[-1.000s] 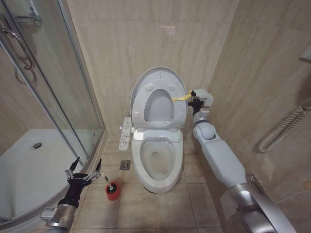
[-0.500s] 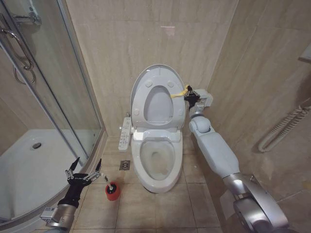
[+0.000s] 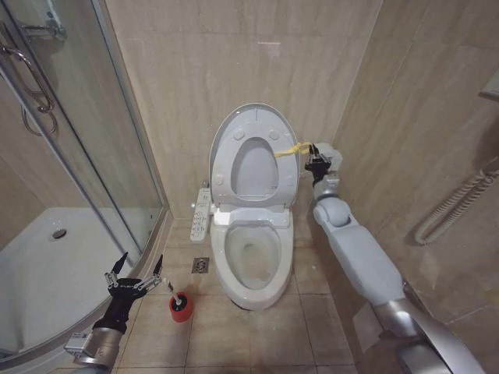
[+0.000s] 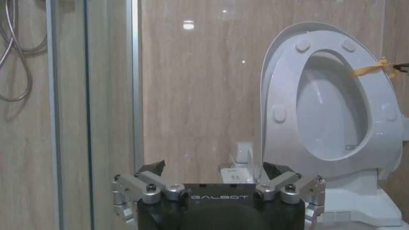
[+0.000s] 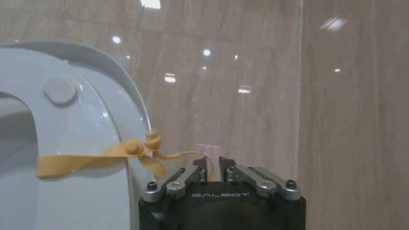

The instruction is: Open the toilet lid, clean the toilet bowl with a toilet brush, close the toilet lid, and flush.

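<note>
Yellow band pinched in closed right gripper, toilet lid upright by itself; left gripper splayed empty near toilet brush.

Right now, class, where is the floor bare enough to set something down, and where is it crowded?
Bare tiles lie in front of the toilet bowl and between it and the right arm. Crowded: the strip between the bowl and the shower rim, with the toilet brush, floor drain and open left gripper.
</note>
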Controlling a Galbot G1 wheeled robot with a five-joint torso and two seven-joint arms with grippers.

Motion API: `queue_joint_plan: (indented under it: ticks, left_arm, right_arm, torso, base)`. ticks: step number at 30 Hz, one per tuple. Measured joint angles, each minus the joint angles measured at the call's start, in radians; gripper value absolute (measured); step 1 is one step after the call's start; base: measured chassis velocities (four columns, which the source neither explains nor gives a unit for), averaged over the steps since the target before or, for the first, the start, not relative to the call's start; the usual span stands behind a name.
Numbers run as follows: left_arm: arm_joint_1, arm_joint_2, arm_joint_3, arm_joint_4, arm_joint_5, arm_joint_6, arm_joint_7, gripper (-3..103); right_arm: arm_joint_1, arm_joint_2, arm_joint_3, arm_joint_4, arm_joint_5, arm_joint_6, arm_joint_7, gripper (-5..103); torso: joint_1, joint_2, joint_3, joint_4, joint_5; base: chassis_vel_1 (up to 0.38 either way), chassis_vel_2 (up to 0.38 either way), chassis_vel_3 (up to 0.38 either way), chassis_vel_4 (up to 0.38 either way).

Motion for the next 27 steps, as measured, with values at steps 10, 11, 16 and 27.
queue_joint_plan:
  ticks: [10,11,16,27]
  left_arm:
    - [0.000,0.000,0.000,0.000,0.000,0.000,0.000,100]
    - [0.000,0.000,0.000,0.000,0.000,0.000,0.000,100]
    - [0.000,0.000,0.000,0.000,0.000,0.000,0.000,100]
    - [0.000,0.000,0.000,0.000,0.000,0.000,0.000,100]
  right_arm:
    - [-0.113,-0.049,0.035,0.144,0.016,-0.014,0.001,32]
    - [-0.125,-0.052,0.037,0.159,0.018,-0.015,0.001,32]
    - [-0.183,-0.065,0.053,0.234,0.028,-0.022,0.007,59]
    - [-0.432,-0.081,0.152,0.417,0.060,-0.042,0.034,100]
  torso:
    - [0.000,0.000,0.000,0.0001,0.0000]
    - [0.000,0.000,0.000,0.0002,-0.0002]
    - [0.000,0.000,0.000,0.0003,0.0000]
    - [0.000,0.000,0.000,0.0000,0.0001]
  base:
    - [0.000,0.000,0.000,0.000]
    - [0.000,0.000,0.000,0.000]
    - [0.000,0.000,0.000,0.000]
    - [0.000,0.000,0.000,0.000]
